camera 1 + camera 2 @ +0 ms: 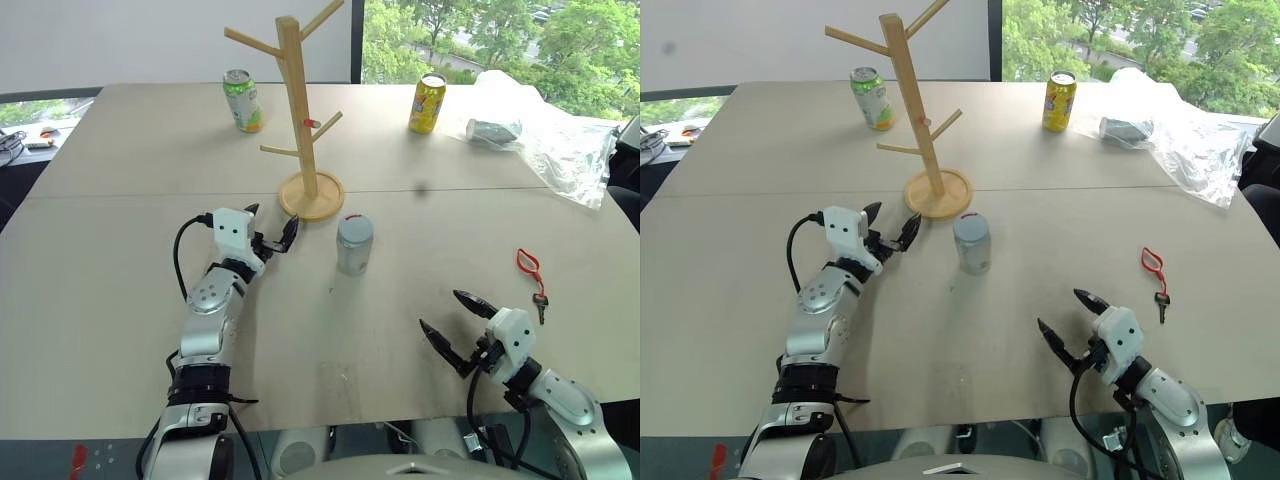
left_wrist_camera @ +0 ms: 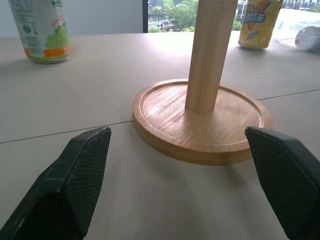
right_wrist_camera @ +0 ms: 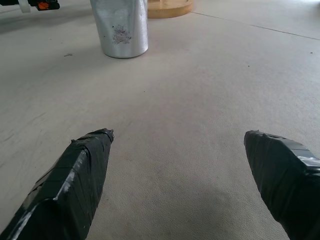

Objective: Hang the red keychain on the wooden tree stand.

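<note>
Jaws apart, red keychain [image 1: 529,266] near table [image 1: 120,300] edge

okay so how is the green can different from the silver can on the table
The green can carries a green and white printed label, while the silver can is plain bare metal with a red tab on top. The green can stands far back, beyond the wooden tree stand on its left; the silver can stands nearer the robot, just right of the stand's base. The green can leans slightly in view; the silver can looks straighter. Both stand upright and untouched.
</note>
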Controlling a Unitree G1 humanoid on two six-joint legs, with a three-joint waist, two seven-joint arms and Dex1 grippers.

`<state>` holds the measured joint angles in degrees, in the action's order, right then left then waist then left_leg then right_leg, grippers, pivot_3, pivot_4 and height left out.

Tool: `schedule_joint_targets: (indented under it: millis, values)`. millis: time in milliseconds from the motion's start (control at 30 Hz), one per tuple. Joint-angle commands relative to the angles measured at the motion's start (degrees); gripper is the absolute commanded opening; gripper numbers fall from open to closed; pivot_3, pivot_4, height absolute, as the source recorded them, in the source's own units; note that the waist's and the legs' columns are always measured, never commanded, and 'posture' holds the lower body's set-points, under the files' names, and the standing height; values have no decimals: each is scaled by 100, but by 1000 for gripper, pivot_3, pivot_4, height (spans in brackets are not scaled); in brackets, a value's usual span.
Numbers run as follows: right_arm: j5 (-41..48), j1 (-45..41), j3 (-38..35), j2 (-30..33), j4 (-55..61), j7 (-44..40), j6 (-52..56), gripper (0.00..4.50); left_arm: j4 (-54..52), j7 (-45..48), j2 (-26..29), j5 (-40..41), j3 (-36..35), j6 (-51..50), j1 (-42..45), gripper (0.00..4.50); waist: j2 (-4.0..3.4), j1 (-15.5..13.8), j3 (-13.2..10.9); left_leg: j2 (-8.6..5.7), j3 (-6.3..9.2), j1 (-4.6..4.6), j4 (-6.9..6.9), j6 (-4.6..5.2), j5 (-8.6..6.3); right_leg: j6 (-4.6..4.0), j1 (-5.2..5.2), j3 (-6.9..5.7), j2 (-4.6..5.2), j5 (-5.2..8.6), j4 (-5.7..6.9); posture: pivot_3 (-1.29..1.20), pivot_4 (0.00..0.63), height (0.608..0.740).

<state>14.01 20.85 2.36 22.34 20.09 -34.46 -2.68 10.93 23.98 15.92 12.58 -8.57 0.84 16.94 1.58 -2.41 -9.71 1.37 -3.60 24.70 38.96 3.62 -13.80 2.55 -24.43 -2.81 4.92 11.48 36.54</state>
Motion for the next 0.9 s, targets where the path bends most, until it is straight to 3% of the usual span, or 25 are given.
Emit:
schedule_joint_targets:
  millis: [33,667,900]
  values:
    - [50,-84,-14,-23,66,-1,-31,4500,-239,14,-3,62,-19,84,-18,4468,0,0,0,0,0,0,0,0,0,0,0,0,0,0,0,0,150,740]
    - [245,-171,-61,-16,21,-97,-4,4500,-196,47,-3,64,-6,132,28,4468,5,8,3,1,18,-7,16,0,0,-5,23,-20,1,2,-1,0,150,740]
    - [805,-106,132,223,229,-1135,-433,4500,-279,14,-97,59,75,66,39,4468,4,9,3,1,17,-8,20,1,0,-5,24,-19,2,2,0,0,150,740]
